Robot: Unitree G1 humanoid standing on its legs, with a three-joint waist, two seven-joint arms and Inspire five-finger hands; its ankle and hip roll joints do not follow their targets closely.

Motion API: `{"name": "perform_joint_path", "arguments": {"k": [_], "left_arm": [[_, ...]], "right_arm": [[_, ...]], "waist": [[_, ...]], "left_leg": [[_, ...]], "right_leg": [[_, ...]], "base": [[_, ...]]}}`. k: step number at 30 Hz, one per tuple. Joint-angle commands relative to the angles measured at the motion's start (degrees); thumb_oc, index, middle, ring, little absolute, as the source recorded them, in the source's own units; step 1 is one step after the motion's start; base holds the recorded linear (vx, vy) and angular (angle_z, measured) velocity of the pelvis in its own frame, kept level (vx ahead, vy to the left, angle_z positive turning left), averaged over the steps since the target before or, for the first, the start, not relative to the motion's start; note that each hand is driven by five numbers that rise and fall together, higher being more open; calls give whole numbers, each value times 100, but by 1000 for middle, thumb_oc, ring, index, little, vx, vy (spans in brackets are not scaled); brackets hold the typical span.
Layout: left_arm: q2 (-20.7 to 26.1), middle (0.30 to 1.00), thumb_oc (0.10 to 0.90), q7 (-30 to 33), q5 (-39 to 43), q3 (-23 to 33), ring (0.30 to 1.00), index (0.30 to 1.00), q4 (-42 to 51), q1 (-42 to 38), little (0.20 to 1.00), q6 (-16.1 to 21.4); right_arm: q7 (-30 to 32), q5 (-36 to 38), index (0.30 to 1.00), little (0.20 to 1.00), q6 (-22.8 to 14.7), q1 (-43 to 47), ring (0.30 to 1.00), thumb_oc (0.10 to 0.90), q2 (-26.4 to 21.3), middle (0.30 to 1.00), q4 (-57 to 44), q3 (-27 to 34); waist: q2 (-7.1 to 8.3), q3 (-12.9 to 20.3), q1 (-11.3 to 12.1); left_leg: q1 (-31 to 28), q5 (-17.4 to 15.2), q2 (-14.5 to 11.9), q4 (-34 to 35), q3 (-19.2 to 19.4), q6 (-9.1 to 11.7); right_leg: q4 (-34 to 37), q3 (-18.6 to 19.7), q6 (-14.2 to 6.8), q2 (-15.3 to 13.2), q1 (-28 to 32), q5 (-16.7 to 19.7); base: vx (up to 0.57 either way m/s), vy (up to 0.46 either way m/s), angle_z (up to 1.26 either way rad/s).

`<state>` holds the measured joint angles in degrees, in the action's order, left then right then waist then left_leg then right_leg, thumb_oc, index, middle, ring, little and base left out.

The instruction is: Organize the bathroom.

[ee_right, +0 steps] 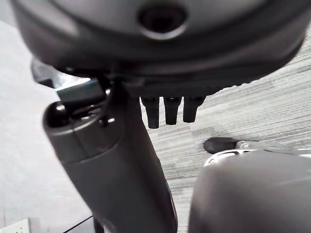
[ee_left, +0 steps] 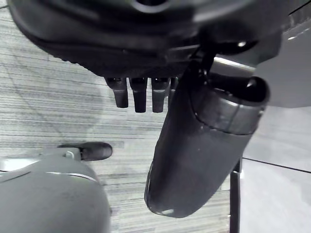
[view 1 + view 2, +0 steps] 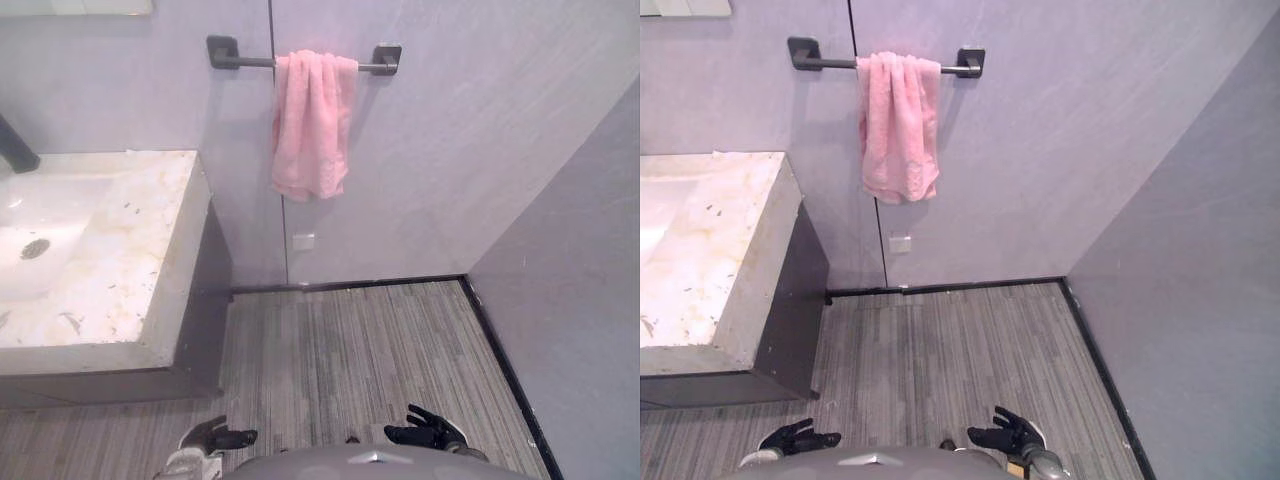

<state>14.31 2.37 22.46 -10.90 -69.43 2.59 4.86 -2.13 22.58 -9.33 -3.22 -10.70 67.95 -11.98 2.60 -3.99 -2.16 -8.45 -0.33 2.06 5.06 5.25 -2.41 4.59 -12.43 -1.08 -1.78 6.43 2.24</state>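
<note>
A pink towel [image 3: 312,122] hangs bunched over a dark towel bar [image 3: 303,61] on the grey wall straight ahead. The same towel [image 3: 898,125] droops well below the bar. My left hand [image 3: 218,437] is low at the bottom of the eye views, over the striped floor, with relaxed fingers [image 2: 138,94] and nothing in it. My right hand [image 3: 425,430] is at the same height on the other side, also open and empty, its fingers [image 1: 171,110] straight. Both hands are far below the towel.
A marble vanity counter [image 3: 130,250] with a white sink [image 3: 35,235] and a dark tap [image 3: 15,148] stands at the left on a dark cabinet [image 3: 205,290]. A grey side wall [image 3: 590,320] closes the right. Striped wood floor [image 3: 350,350] lies between them.
</note>
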Motion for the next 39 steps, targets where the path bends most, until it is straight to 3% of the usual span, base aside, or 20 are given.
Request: {"name": "perform_joint_path", "arguments": {"k": [1, 4, 9, 15, 16, 18, 19, 20, 21, 23, 25, 26, 28, 29, 32, 33, 34, 36, 37, 39], "left_arm": [[61, 900, 800, 93, 269, 26, 900, 900, 396, -576, 900, 433], [191, 900, 800, 172, 238, -28, 900, 900, 1082, -627, 900, 374], [589, 900, 800, 413, 588, -83, 900, 900, 3402, -574, 900, -153], [874, 900, 800, 856, 644, -78, 900, 900, 5131, -772, 900, -343], [896, 900, 800, 985, 511, -65, 900, 900, 5435, -842, 900, -217], [1040, 900, 800, 1308, 442, -104, 900, 900, 6092, -970, 900, -26], [1042, 900, 800, 1318, 384, -100, 900, 900, 6150, -977, 900, 40], [1063, 900, 800, 1313, 221, -62, 900, 900, 6514, -1039, 900, 245], [1059, 900, 800, 1315, 139, -68, 900, 900, 6650, -1065, 900, 319], [1066, 900, 800, 1285, 59, -116, 900, 900, 6773, -1089, 900, 489], [1039, 900, 800, 1482, -208, -189, 900, 900, 6997, -1093, 900, 599], [1062, 900, 800, 1709, -360, -287, 900, 900, 7155, -1094, 900, 714], [1048, 900, 800, 1803, -370, -359, 900, 900, 7254, -1069, 900, 828], [1009, 900, 800, 1809, -395, -398, 900, 900, 7374, -1006, 900, 956], [979, 900, 800, 1733, -322, -434, 900, 900, 7447, -1001, 900, 1165], [916, 900, 800, 1503, -213, -528, 900, 900, 7548, -1005, 900, 1209], [912, 900, 800, 1461, -236, -543, 900, 900, 7562, -1009, 900, 1210], [933, 900, 800, 1273, -365, -737, 900, 900, 7684, -1015, 900, 1329], [932, 900, 800, 1166, -230, -817, 900, 900, 7748, -1030, 900, 1317], [958, 900, 800, 1037, -270, -937, 900, 900, 7874, -1114, 900, 1357]], "right_arm": [[402, 215, 900, 900, -549, 463, 900, 800, -404, 900, -668, -97], [744, 57, 900, 900, -702, 455, 900, 800, -534, 900, -1388, -97], [1303, -599, 900, 900, -683, 251, 900, 800, -842, 900, -3875, -118], [1208, -759, 900, 900, -1059, 396, 900, 800, -1131, 900, -5037, -69], [1173, -802, 900, 900, -1129, 515, 900, 800, -1204, 900, -5244, -90], [1272, -807, 900, 900, -1244, 745, 900, 800, -1441, 900, -5757, -114], [1290, -816, 900, 900, -1288, 768, 900, 800, -1469, 900, -5816, -107], [1419, -832, 900, 900, -1464, 899, 900, 800, -1561, 900, -5983, -72], [1480, -859, 900, 900, -1560, 985, 900, 800, -1584, 900, -6018, -84], [1563, -826, 900, 900, -1682, 1123, 900, 800, -1599, 900, -6087, -124], [1761, -954, 900, 900, -1770, 1279, 900, 800, -1599, 900, -6279, -191], [1851, -988, 900, 900, -1763, 1363, 900, 800, -1645, 900, -6460, -207], [1905, -980, 900, 900, -1845, 1355, 900, 800, -1694, 900, -6601, -180], [1976, -1137, 900, 900, -1915, 1324, 900, 800, -1742, 900, -6755, -72], [2098, -1188, 900, 900, -2041, 1430, 900, 800, -1776, 900, -6815, -15], [2320, -1207, 900, 900, -1976, 1592, 900, 800, -1722, 900, -6934, 27], [2360, -1210, 900, 900, -1974, 1616, 900, 800, -1713, 900, -6941, 26], [2597, -1187, 900, 900, -1990, 1739, 900, 800, -1702, 900, -7062, 83], [2697, -1284, 900, 900, -1972, 1772, 900, 800, -1642, 900, -7135, 112], [2712, -1386, 900, 900, -1945, 1844, 900, 800, -1503, 900, -7202, 175]], "waist": [[-301, -37, -130], [-342, -59, -156], [-406, -134, -242], [-365, -212, -267], [-313, -265, -247], [-55, -437, -145], [-32, -461, -130], [51, -593, -28], [36, -640, 17], [-13, -698, 83], [-106, -696, 158], [-222, -647, 199], [-277, -603, 241], [-325, -536, 282], [-281, -440, 323], [-178, -331, 389], [-185, -310, 406], [-171, -216, 421], [-252, -185, 424], [-381, -176, 430]], "left_leg": [[90, -97, -101, -6, 379, 219], [102, -75, -106, -6, 392, 222], [178, -4, -152, -6, 450, 240], [133, 28, -247, -133, 564, 279], [256, -49, -261, -446, 596, 301], [931, -231, -306, -1928, 649, 384], [1065, -227, -345, -2166, 645, 411], [1585, -55, -405, -2965, 572, 479], [1723, -50, -386, -3011, 529, 471], [1773, -21, -324, -2759, 493, 451], [1674, 47, -248, -2043, 508, 410], [1677, 329, -230, -1196, 531, 455], [1652, 616, -219, -653, 583, 497], [1702, 936, -285, -361, 752, 572], [1668, 812, -245, -324, 880, 479], [1541, 649, -42, -264, 769, 301], [1545, 646, -51, -257, 762, 285], [1272, 518, -21, -84, 695, 86], [1152, 452, -76, -35, 670, 18], [957, 309, -161, -33, 600, -40]], "right_leg": [[-297, -60, -326, 194, 139, -439], [-299, -28, -323, 206, 118, -418], [-320, 29, -286, 249, 28, -402], [-413, 63, -211, 298, -17, -479], [-465, 78, -169, 281, -32, -499], [-570, 133, -27, 116, -34, -525], [-581, 131, -3, 110, -40, -524], [-619, 136, 64, 92, -8, -515], [-645, 156, 62, 122, 6, -524], [-702, 224, 37, 187, 47, -562], [-713, 336, 1, 316, 128, -656], [-649, 474, -10, 500, 293, -764], [-616, 588, -7, 610, 458, -867], [-601, 627, 25, 725, 671, -1024], [-683, 652, 0, 707, 741, -1133], [-973, 696, -184, 552, 825, -1106], [-1027, 700, -209, 547, 799, -1054], [-2010, 504, -628, 208, 367, -504], [-2652, 339, -749, 37, 60, -345], [-3755, 115, -789, -240, -482, -225]], "base": [[0, 0, 0], [-5, -10, 0], [-21, -49, -4], [25, -98, -5], [5, -150, -9], [1, -184, -8], [15, -190, -9], [52, -149, -7], [123, -136, 0], [193, -20, -9], [295, 21, -25], [373, 38, -16], [387, 18, -21], [272, -6, -19], [336, -1, -14], [268, -11, -28], [330, -17, -40], [218, -1, -39], [224, 25, -22], [217, 10, 10]]}}
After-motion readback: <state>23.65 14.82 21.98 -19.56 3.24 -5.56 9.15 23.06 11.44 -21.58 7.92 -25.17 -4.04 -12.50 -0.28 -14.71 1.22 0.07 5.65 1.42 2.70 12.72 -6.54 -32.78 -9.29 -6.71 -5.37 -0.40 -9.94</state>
